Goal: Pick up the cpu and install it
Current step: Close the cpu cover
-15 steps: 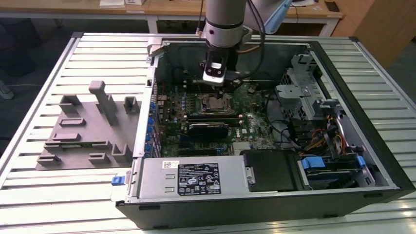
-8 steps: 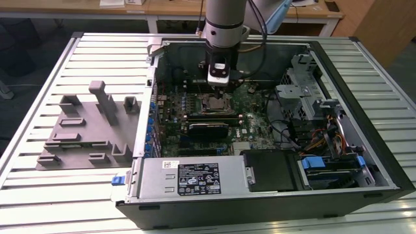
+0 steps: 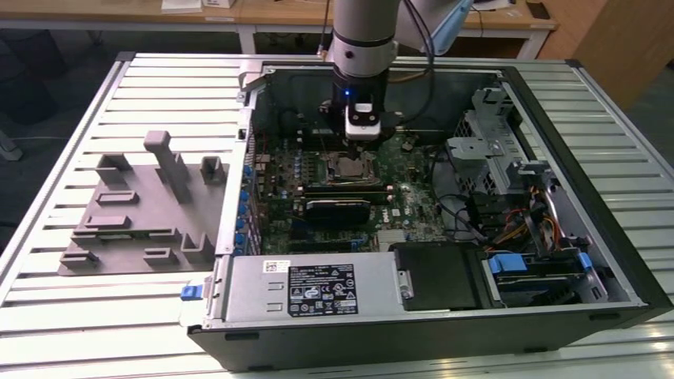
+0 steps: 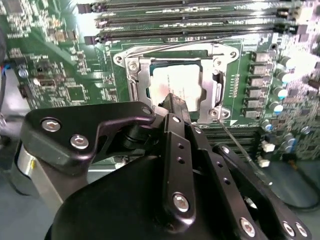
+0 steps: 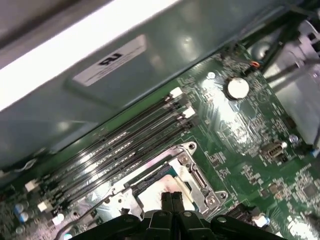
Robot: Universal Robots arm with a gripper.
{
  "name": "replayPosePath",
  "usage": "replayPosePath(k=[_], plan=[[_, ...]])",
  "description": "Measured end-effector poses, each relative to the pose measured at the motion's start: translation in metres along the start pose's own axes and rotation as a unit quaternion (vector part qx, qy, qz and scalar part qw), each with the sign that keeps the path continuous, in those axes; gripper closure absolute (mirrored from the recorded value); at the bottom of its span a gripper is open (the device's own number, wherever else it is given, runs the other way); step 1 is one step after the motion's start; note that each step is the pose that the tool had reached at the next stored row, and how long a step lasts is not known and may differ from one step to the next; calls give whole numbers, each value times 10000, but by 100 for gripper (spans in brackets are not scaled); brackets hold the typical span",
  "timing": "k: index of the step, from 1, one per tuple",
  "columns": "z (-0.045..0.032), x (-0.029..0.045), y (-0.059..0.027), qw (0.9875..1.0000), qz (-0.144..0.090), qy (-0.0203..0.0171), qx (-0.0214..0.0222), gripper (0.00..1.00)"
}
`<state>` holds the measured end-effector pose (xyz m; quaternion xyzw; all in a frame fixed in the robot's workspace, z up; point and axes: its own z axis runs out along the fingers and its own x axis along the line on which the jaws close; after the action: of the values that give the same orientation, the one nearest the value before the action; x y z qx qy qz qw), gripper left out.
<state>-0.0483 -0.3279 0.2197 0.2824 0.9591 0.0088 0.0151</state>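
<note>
The cpu (image 4: 176, 82), a flat square chip with a shiny silver top, lies inside the metal socket frame (image 4: 132, 75) on the green motherboard; in the first wrist view a pale part of the cpu (image 5: 152, 197) shows beside the fingertips. My gripper (image 5: 171, 196) hangs just over the chip's near edge, its two black fingers (image 4: 175, 107) pressed together with nothing between them. In the exterior view the gripper (image 3: 361, 140) reaches down into the open computer case (image 3: 248, 158), right above the socket (image 3: 353, 167).
Memory slots (image 4: 190, 22) run beside the socket. A thin socket lever (image 4: 240, 147) sticks out by my fingers. A black block (image 3: 337, 212), a power supply (image 3: 305, 288) and drive cages (image 3: 526, 205) crowd the case. A grey fixture (image 3: 137, 213) lies at the exterior view's left.
</note>
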Motion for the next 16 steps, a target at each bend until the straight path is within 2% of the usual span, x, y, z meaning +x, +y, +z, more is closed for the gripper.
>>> replayPosePath(k=[4,8,12,16], plan=[[0,0,0,9995,-320,8,-8,89],[0,0,0,9980,-638,16,-15,89],[0,0,0,9954,-953,24,-23,89],[0,0,0,9922,-1249,32,-30,89]])
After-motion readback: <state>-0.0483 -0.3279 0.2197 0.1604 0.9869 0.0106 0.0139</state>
